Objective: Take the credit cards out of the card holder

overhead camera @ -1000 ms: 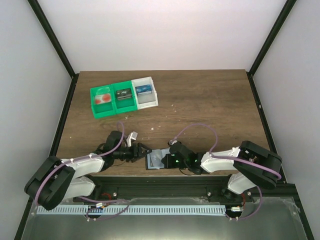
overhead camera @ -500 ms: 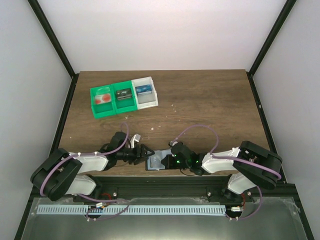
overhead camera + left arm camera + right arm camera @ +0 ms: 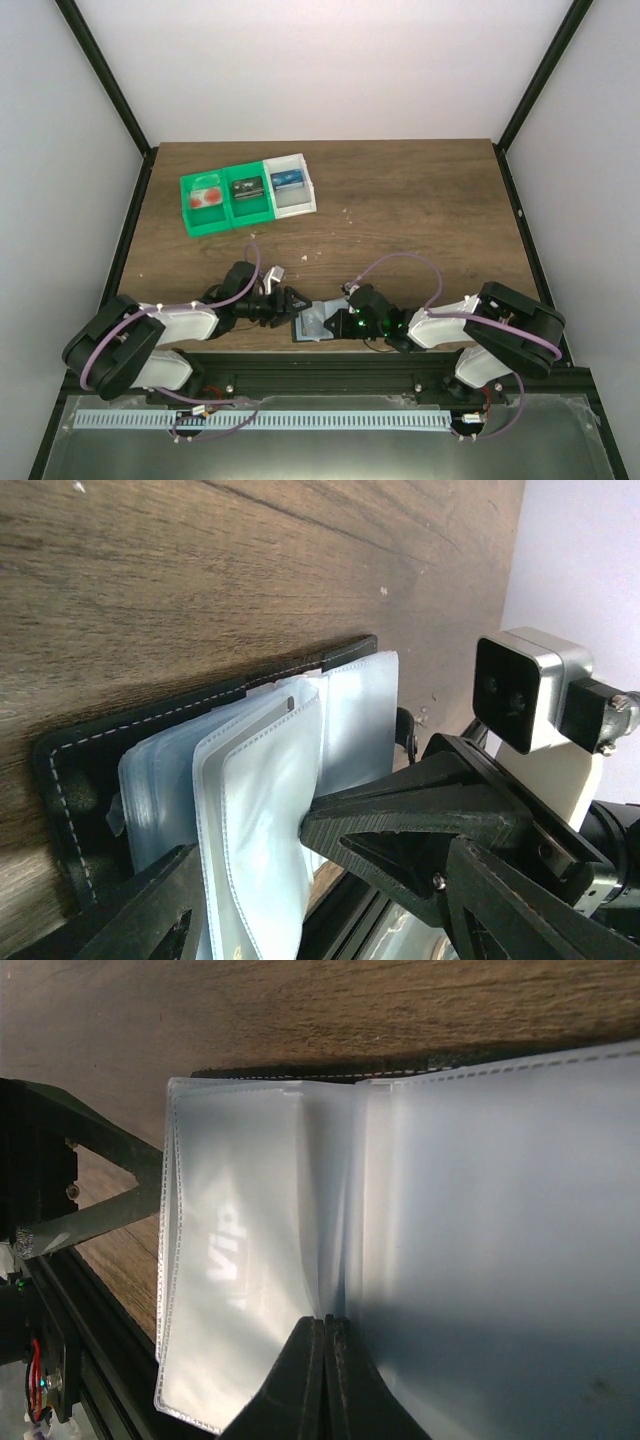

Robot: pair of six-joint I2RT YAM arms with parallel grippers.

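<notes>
Black and stitched, the card holder [image 3: 312, 322] lies open at the near edge of the table [image 3: 420, 200], its pale clear pockets fanned up. My left pincer [image 3: 293, 303] stands apart just at its left side, holding nothing. My right pincer [image 3: 325, 1332] is pressed together, tips against the pocket fold. One red-and-pale credit card [image 3: 207, 197] lies in the far-left tray [image 3: 228, 199]

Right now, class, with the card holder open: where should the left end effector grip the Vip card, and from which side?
Probably the outer edge of the Vip card, through the clear sleeve standing lifted off the card holder. Come from the left, the open left end effector straddling it; the shut right end effector pins the fold.
</notes>
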